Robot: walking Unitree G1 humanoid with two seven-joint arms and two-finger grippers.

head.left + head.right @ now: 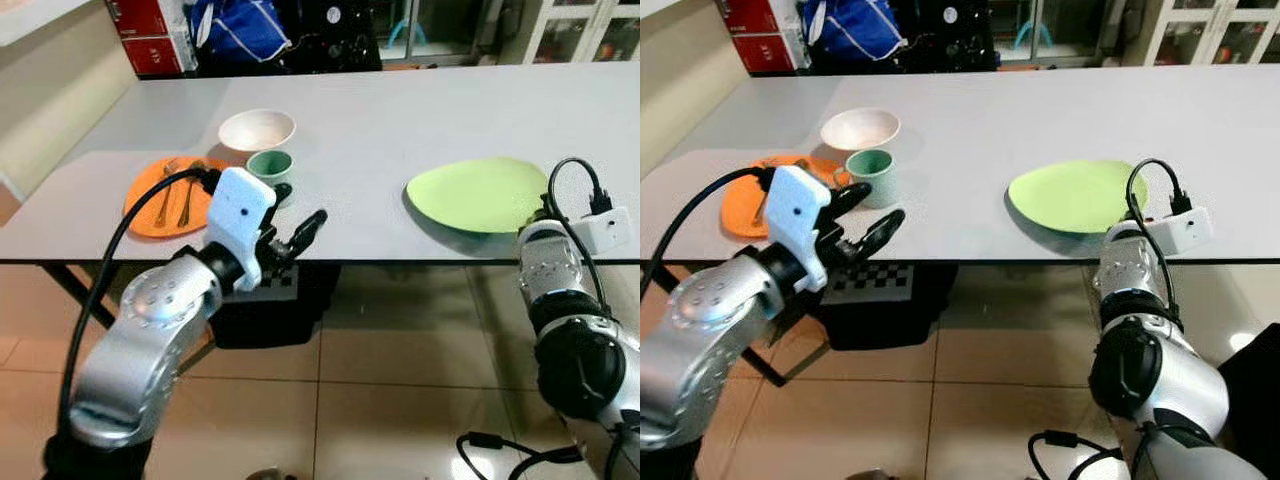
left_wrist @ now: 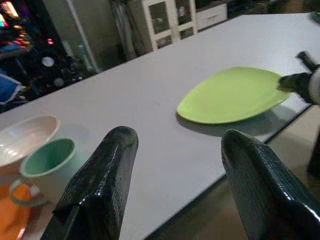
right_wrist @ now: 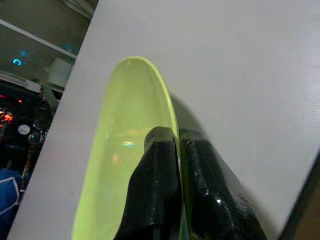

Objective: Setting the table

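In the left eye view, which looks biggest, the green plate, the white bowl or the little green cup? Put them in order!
1. Green plate, gripped at its rim by the right gripper.
2. White bowl.
3. Green cup, smallest though nearer than the bowl.

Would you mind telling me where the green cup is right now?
The green cup stands on the table's left side, just in front of the white bowl and beside the orange plate, beyond the open left gripper.

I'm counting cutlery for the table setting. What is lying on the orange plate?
On the orange plate lie a fork and a spoon, side by side. The left gripper's arm and black cable cover the plate's near right part, so anything there is hidden.
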